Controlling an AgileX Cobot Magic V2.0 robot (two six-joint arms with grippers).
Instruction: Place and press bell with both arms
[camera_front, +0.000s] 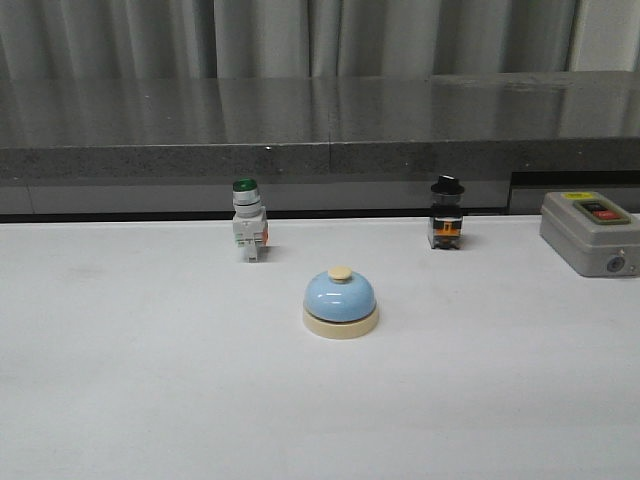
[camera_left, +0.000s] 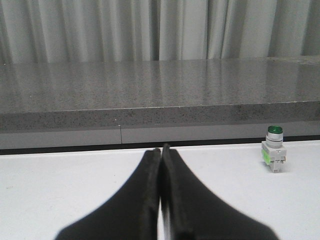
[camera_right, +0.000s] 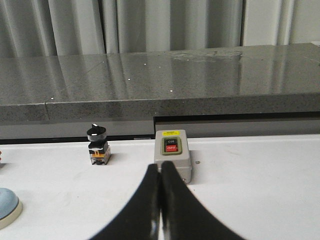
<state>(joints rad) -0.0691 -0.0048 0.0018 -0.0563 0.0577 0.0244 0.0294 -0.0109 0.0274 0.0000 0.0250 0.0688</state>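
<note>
The bell (camera_front: 340, 303), a light-blue dome on a cream base with a cream button, stands upright on the white table near its middle. In the right wrist view only its edge shows (camera_right: 7, 206). Neither arm appears in the front view. My left gripper (camera_left: 160, 150) is shut with nothing between its fingers, well above the table and far from the bell. My right gripper (camera_right: 159, 166) is likewise shut and empty, its tips in front of the grey switch box.
A green-capped white push-button switch (camera_front: 248, 228) stands behind the bell to the left, also in the left wrist view (camera_left: 274, 154). A black-knobbed switch (camera_front: 446, 219) stands back right. A grey box with red and black buttons (camera_front: 590, 232) sits far right. A grey counter runs along the back.
</note>
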